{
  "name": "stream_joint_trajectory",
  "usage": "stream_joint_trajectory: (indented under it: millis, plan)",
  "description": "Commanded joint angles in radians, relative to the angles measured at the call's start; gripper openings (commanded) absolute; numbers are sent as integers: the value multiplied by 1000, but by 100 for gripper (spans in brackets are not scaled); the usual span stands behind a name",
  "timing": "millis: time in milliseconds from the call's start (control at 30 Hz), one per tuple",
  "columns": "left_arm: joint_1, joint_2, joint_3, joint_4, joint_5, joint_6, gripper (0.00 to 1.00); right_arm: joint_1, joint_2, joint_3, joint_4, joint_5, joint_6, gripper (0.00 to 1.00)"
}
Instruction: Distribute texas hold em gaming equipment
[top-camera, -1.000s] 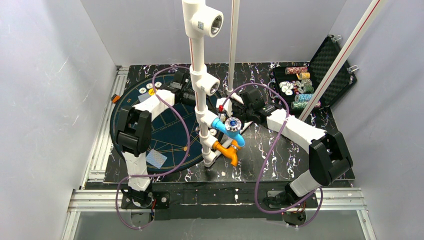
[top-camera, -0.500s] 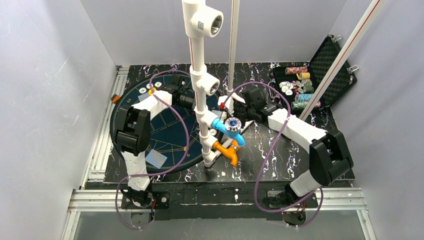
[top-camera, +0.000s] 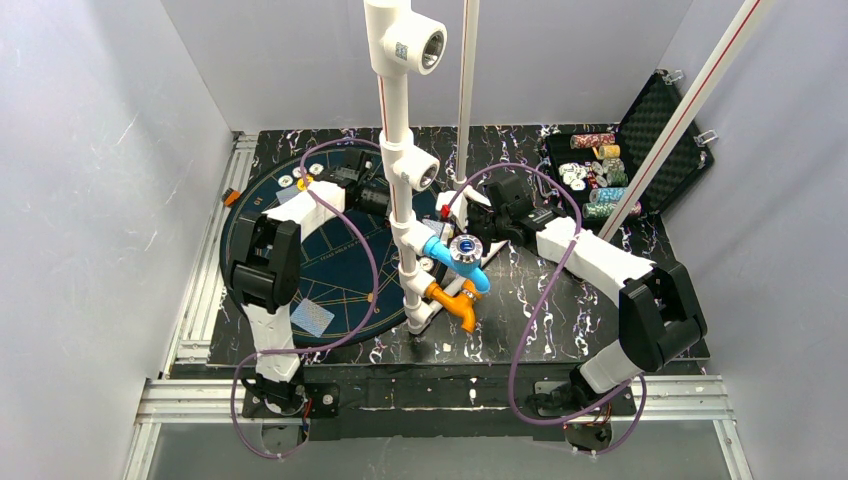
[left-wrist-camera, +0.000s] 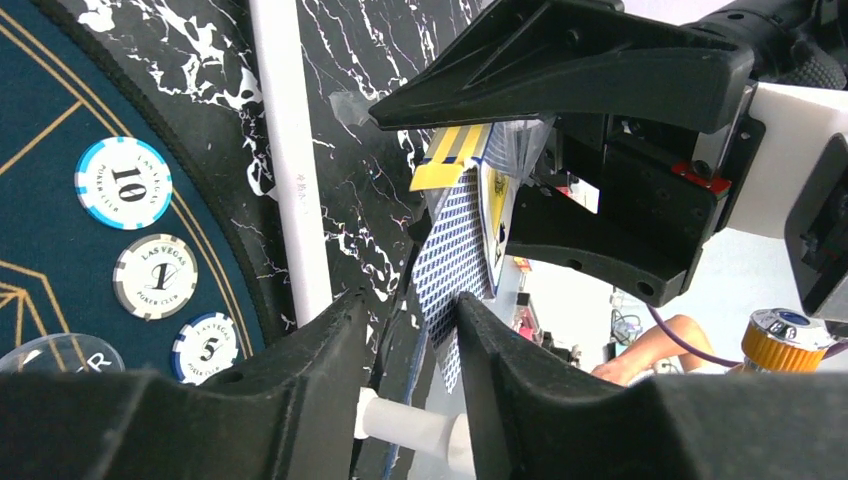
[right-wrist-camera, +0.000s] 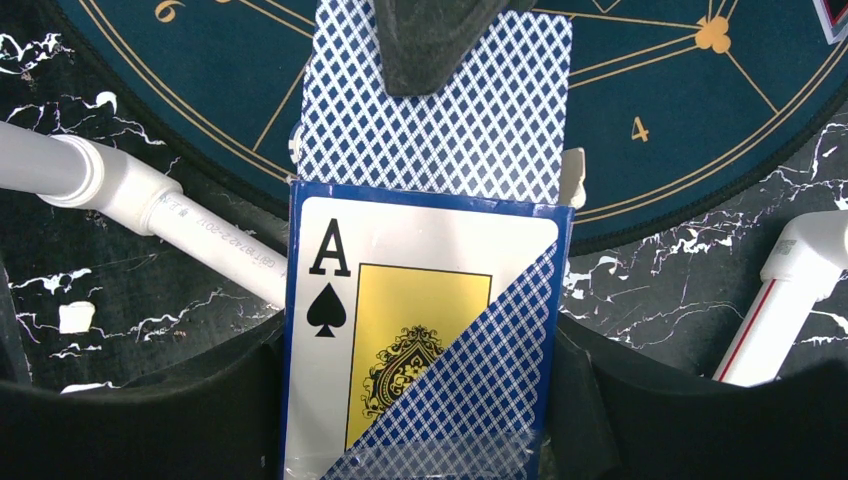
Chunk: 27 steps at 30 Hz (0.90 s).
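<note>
Two hands of mine are meeting just past the right rim of the round felt mat (top-camera: 335, 275), close beside the white pipe stand (top-camera: 398, 130). My right gripper (top-camera: 487, 207) is clamping the card box (right-wrist-camera: 420, 340) by its sides with the mouth turned toward my left hand, and it has shifted only slightly.

My left gripper (left-wrist-camera: 408, 320) is the one that has been changing. Over the last second it has been edging in toward the box and drawing its jaws in from wide to roughly half. They are now straddling the one blue-backed card (right-wrist-camera: 440, 120) sticking out of the box. A gap is showing beside the card, so I cannot tell whether I am truly pinching it yet.

I am judging this as the start of pulling a card out to deal.

Three chips (left-wrist-camera: 155, 277) are already lying on the felt just beside my left fingers.
</note>
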Motion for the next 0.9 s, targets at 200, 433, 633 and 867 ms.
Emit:
stream_joint_trajectory:
  millis: [200,433,633,867]
  plan:
    - [48,-76,-25,0,19,-8,15,-4,-45,20,41,-22,-9,1]
    - [89,-102,-24,3,48,-8,0,-4,-46,17,36,-14,-20,1]
    - [146,-141,-45,11,71,-18,0,-4,-47,7,37,6,-28,1]
    - [301,-200,-98,-147,52,113,0,-4,-49,3,33,6,-34,1]
